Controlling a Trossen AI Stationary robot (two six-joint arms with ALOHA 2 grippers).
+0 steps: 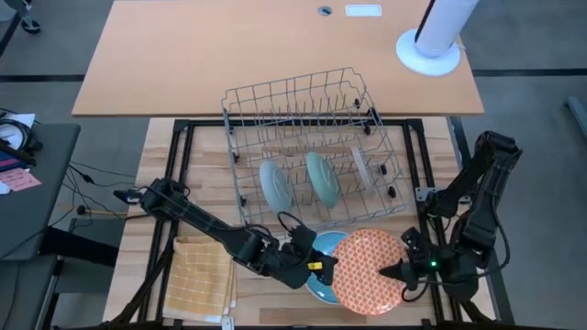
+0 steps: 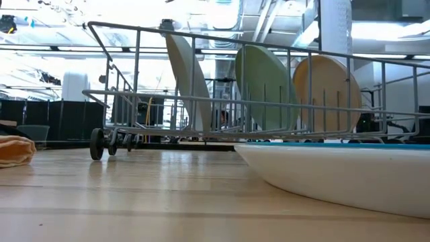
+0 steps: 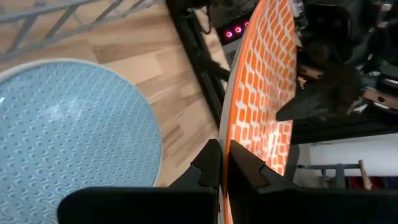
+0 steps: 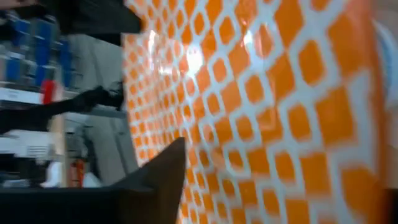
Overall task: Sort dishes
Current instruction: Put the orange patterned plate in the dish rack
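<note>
No legible text, labels, brands or numbers in any view. The orange plate (image 1: 369, 269) carries only a white grid pattern, no lettering. The white label (image 1: 363, 11) at the far edge of the desk (image 1: 183, 55) reads blank; too small to make out any print.

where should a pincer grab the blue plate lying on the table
By the rim of the round blue patterned plate, from the side toward the yellow checked cloth. It lies flat, and the orange-patterned plate, held by the left pincer, covers its other side.
</note>
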